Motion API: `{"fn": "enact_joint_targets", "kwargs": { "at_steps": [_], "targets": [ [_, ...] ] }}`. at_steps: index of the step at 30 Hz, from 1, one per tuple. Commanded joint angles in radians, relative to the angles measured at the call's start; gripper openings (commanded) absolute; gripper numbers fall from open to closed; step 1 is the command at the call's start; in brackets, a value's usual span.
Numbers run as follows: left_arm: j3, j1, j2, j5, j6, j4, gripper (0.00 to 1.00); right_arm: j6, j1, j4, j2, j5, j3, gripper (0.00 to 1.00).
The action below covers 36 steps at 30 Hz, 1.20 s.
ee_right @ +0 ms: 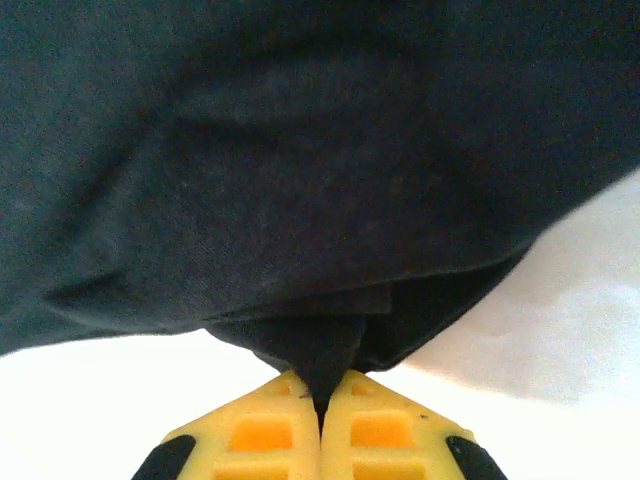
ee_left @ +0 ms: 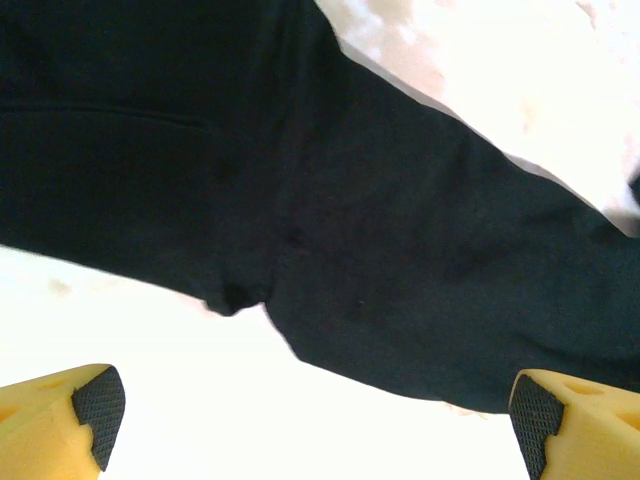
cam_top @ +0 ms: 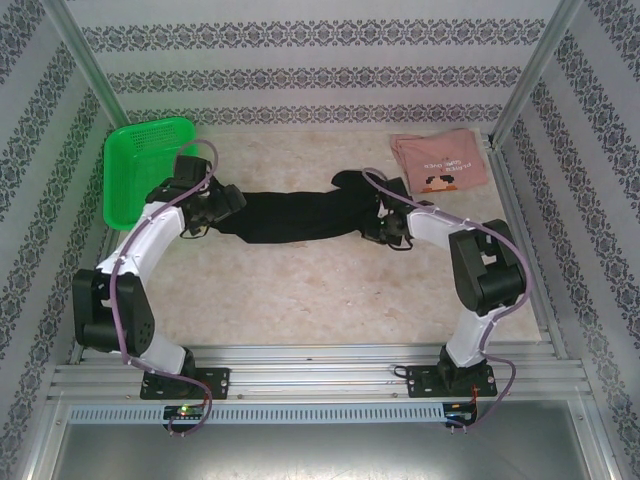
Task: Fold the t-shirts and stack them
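The black t-shirt (cam_top: 295, 215) lies bunched in a long strip across the middle of the table. My right gripper (cam_top: 383, 228) is at its right end, and in the right wrist view the yellow jaws are shut on a fold of the black t-shirt (ee_right: 320, 250), pinched at my right gripper (ee_right: 321, 400). My left gripper (cam_top: 222, 212) is at the strip's left end. It stands open, both fingertips (ee_left: 95, 410) wide apart high above the black t-shirt (ee_left: 380, 250). The pink t-shirt (cam_top: 440, 162) lies folded at the back right.
A green mesh basket (cam_top: 140, 165) stands tilted at the back left, close to the left arm. Patterned walls and metal posts enclose the table (cam_top: 320, 290) on three sides. Bare tabletop lies between the black shirt and the arm bases.
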Motion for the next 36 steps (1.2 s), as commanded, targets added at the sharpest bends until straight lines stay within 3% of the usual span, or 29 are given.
{"fn": "enact_joint_targets", "kwargs": {
  "at_steps": [1,5,9,13,16,23,27,33,36],
  "targets": [
    [0.002,0.016,-0.019,-0.088,0.002,-0.085,1.0,0.017,-0.034,0.051,-0.174,-0.035,0.025,0.0],
    [-0.031,0.016,0.004,-0.089,-0.015,-0.047,1.0,0.016,-0.078,0.019,-0.326,-0.123,0.041,0.0],
    [-0.044,-0.001,0.03,-0.012,-0.066,0.073,1.0,0.0,-0.123,-0.028,-0.458,-0.223,0.069,0.0],
    [-0.041,-0.047,0.087,0.089,-0.135,0.173,1.0,0.013,-0.173,-0.087,-0.526,-0.296,0.087,0.0],
    [-0.033,-0.095,0.132,0.098,-0.169,0.207,1.0,0.015,-0.21,-0.105,-0.556,-0.342,0.076,0.0],
    [-0.012,-0.16,0.168,0.165,-0.213,0.283,0.99,-0.063,-0.249,-0.239,-0.578,-0.321,0.011,0.0],
    [0.032,-0.215,0.171,0.157,-0.141,0.19,0.99,-0.086,-0.256,-0.299,-0.612,-0.241,-0.08,0.04],
    [-0.078,-0.159,0.116,0.104,-0.186,0.178,0.99,-0.09,-0.282,-0.336,-0.682,-0.133,-0.2,0.06],
    [-0.024,-0.157,0.135,0.094,-0.137,0.164,0.99,-0.091,-0.285,-0.402,-0.684,-0.044,-0.235,0.08]
  ]
}}
